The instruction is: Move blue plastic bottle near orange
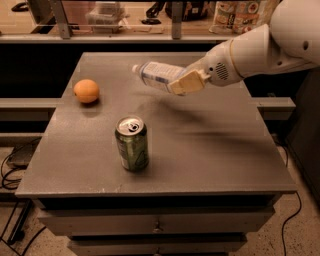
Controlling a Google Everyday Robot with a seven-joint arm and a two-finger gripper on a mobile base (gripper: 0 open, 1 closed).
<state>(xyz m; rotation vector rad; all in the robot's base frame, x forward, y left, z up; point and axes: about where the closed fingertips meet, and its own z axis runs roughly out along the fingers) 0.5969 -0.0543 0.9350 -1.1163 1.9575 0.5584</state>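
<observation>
The blue plastic bottle [154, 75] is a clear bluish bottle with a white cap and a white-and-blue label. It lies sideways in the air above the grey table [210, 150], cap pointing left. My gripper [181, 82] is shut on its right end, reaching in from the right on a white arm. The orange [86, 91] sits on the table at the left, about a bottle's length left of the cap and lower.
A green soda can [132, 143] stands upright near the table's front, below the bottle. A shelf with jars and clutter [235, 15] runs behind the table. Drawers sit under the tabletop. Cables lie on the floor at the left.
</observation>
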